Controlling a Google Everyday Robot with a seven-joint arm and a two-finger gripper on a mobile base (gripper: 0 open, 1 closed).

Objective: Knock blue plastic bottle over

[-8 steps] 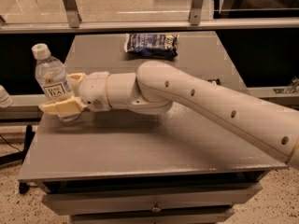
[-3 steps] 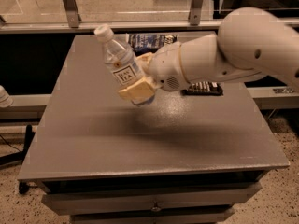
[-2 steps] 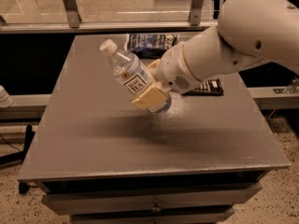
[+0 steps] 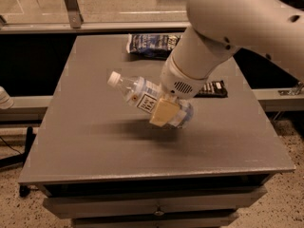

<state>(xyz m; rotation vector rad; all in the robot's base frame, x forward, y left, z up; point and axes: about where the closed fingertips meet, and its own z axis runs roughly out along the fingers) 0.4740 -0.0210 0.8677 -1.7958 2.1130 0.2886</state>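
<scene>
Your hand (image 4: 168, 109) is over the middle of the surface (image 4: 95, 144), pinching the blue plastic bottle (image 4: 141, 95) around its lower body. One tan finger pad (image 4: 163, 114) is pressed flat against the near side of the bottle, just right of the label; the other finger is hidden behind it. The bottle is tipped far over, with its white cap pointing up and to the left and its base low on the right, under the wrist. Its shadow lies on the surface directly below, but you cannot tell whether the base touches down. The white arm (image 4: 228, 27) rises from the hand toward the upper right. Just right of the wrist lies a flat black ribbed packet (image 4: 213, 88), partly hidden by the arm. Near the far edge lies a dark blue snack bag (image 4: 151, 44).
</scene>
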